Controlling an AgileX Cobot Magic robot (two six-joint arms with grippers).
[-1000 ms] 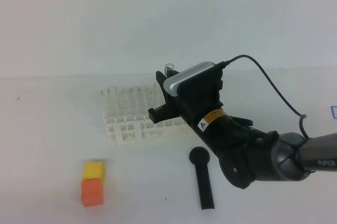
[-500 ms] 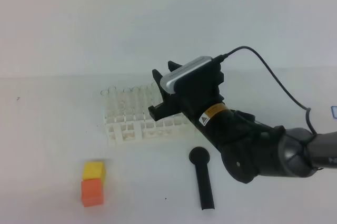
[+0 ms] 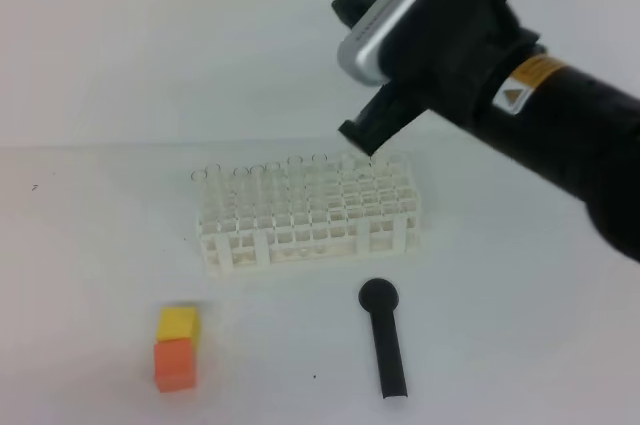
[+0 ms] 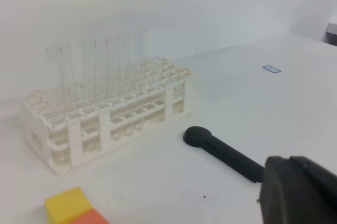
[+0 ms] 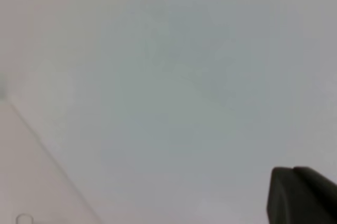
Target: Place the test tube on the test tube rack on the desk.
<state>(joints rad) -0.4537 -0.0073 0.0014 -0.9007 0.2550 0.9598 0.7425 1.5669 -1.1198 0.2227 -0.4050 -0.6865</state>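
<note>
The white test tube rack [image 3: 300, 235] stands on the white desk [image 3: 520, 325]. Several clear test tubes stand upright in its back row; the rightmost tube [image 3: 320, 173] is near the middle of the row. My right gripper [image 3: 350, 65] is raised high above the rack's right half, with its jaws apart and nothing between them. The right wrist view shows only wall, a strip of the desk, one black finger [image 5: 300, 195] and a small clear rim at the bottom left. In the left wrist view the rack [image 4: 105, 124] and its tubes [image 4: 95, 71] show. Only a black part of my left gripper [image 4: 300, 190] shows there.
A black round-headed tool [image 3: 385, 340] lies on the desk in front of the rack's right end; it also shows in the left wrist view [image 4: 226, 153]. A yellow block [image 3: 178, 323] sits against an orange block [image 3: 174, 363] at the front left.
My right gripper let go of the tube at the rack and rose up and right, well above it. One more tube now stands in the back row.
</note>
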